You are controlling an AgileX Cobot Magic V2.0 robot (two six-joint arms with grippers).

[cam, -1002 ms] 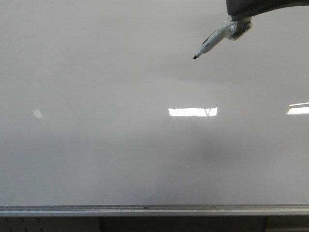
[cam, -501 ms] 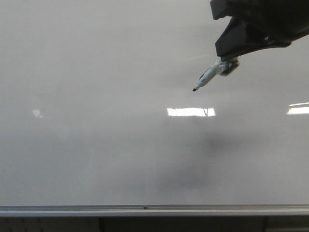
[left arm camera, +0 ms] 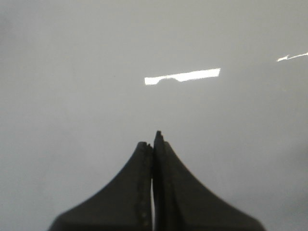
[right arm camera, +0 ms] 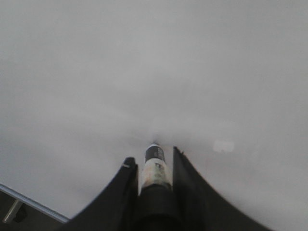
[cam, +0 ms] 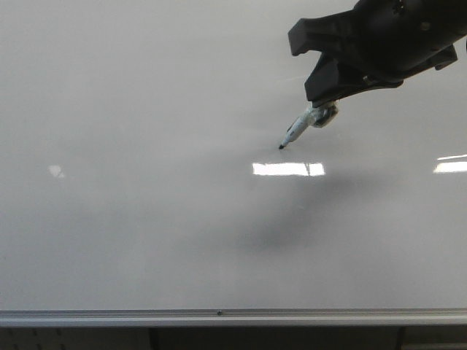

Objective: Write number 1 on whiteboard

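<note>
No stroke is being shown anywhere on the whiteboard (cam: pixel 146 219); its glossy surface is bare except for bright light reflections, so the number 1 is judged to be wholly unwritten. A marker (cam: pixel 299 128) is being held clamped in the right gripper (cam: pixel 321 109), slanted down toward the board, with its black tip lying just above the central reflection (cam: pixel 288 169). Whether the tip is touching the board cannot be told from the front view; in the right wrist view the marker (right arm camera: pixel 154 166) is being gripped between the two fingers and pointed at plain board. The left gripper (left arm camera: pixel 153 144) is being kept pressed together on nothing, over empty board. What is left, as a judgement, is the whole stroke: contact at the tip, then a downward line toward the silver strip (cam: pixel 219 316).
</note>
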